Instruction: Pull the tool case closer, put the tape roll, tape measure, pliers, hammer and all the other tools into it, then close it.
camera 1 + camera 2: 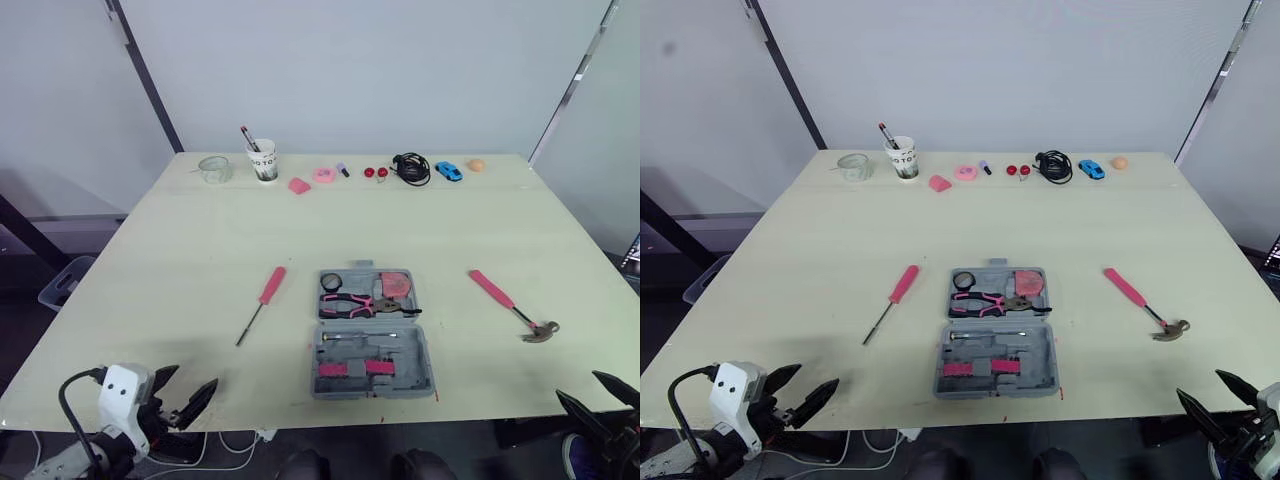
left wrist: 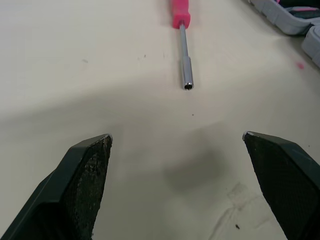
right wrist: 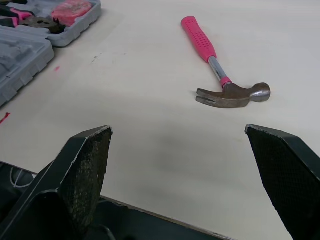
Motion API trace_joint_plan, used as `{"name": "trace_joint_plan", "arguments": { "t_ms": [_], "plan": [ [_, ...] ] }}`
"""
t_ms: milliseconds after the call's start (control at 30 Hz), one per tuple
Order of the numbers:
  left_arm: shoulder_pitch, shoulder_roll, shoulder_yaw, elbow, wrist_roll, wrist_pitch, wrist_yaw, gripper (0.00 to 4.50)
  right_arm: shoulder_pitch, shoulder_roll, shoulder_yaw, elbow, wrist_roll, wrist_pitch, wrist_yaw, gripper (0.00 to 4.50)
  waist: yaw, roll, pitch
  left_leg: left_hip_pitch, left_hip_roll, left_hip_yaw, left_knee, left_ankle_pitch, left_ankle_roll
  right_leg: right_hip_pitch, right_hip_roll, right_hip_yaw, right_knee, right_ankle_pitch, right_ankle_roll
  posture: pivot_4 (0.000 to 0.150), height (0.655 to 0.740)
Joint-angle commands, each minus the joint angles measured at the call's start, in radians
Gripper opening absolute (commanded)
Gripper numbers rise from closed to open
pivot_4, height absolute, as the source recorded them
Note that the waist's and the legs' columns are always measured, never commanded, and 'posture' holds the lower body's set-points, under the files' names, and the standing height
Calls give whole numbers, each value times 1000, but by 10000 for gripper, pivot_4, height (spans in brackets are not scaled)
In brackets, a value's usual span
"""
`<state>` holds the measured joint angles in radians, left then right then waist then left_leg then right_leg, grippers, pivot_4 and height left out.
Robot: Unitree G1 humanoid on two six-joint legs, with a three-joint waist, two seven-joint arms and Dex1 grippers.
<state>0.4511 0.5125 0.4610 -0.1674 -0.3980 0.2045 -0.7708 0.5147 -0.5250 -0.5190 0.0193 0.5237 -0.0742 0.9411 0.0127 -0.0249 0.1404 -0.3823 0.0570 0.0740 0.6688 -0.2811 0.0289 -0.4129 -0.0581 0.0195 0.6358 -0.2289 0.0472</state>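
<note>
left gripper (image 2: 176, 135) and right gripper (image 3: 177, 129) both gape empty; the pink-handled steel claw hammer (image 1: 508, 301) lies just beyond the right one, head nearest, handle running far-left.

The left end effector (image 1: 195, 378) has two black fingers that taper to sharp points, with rough, grainy inner pads (image 2: 92, 167). Behind it sits a white boxy housing (image 1: 122, 390) with rounded corners, and a black cable (image 1: 66, 396) loops out of it. The right end effector (image 1: 577, 386) has the same black pointed fingers, with finely cross-hatched pads (image 3: 280, 175)
</note>
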Motion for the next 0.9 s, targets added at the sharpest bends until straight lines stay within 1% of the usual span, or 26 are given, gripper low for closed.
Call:
{"name": "trace_joint_plan", "arguments": {
  "t_ms": [33,167,200,267,433,533,700,800,900],
  "plan": [
    [-35,26,4,-17,-16,0,0,44581,-15,-6,0,-51,31,7,19,45000,0,0,0,0,0,0,0,0,0,0,0,0,0,0,0,1500,7400],
    [-85,31,-42,-47,-6,43,17,44581,-46,-26,13,-115,64,39,50,45000,0,2,1,0,0,0,0,0,1,0,4,0,0,0,0,1500,7400],
    [-98,29,-54,-52,-3,48,22,44581,-54,-31,19,-132,67,43,58,45000,0,2,1,-1,0,1,0,3,4,0,4,0,0,0,-1,1500,7400],
    [-118,27,-74,-60,-7,62,28,44581,-68,-40,36,-162,63,43,72,45000,0,1,1,-1,0,0,0,3,5,0,4,0,-1,1,-2,1500,7400],
    [-181,49,-132,-97,-10,66,1,44581,-163,-52,73,-235,79,103,39,45000,0,1,1,-1,0,0,0,3,5,0,4,-1,-1,2,-4,1500,7400],
    [-216,72,-163,-121,-27,57,-49,44581,-227,-51,102,-225,35,108,0,45000,0,1,1,-1,-1,0,0,3,5,0,5,0,0,3,-4,1500,7400],
    [-266,106,-187,-138,-73,62,-127,44581,-286,-55,136,-211,10,125,-20,45000,1,1,1,-2,-1,0,-1,3,5,1,6,-1,-2,3,-4,1500,7400],
    [-295,129,-201,-128,-64,45,-157,44581,-309,-59,145,-198,1,136,-25,45000,1,1,1,-3,-2,0,-1,3,5,1,6,-1,-2,3,-4,1500,7400],
    [-322,153,-217,-140,-90,49,-210,44581,-349,-57,149,-149,-12,153,-45,45000,0,1,1,-2,-2,0,-1,3,5,2,7,-1,-2,3,-4,1500,7400]
  ]
}}
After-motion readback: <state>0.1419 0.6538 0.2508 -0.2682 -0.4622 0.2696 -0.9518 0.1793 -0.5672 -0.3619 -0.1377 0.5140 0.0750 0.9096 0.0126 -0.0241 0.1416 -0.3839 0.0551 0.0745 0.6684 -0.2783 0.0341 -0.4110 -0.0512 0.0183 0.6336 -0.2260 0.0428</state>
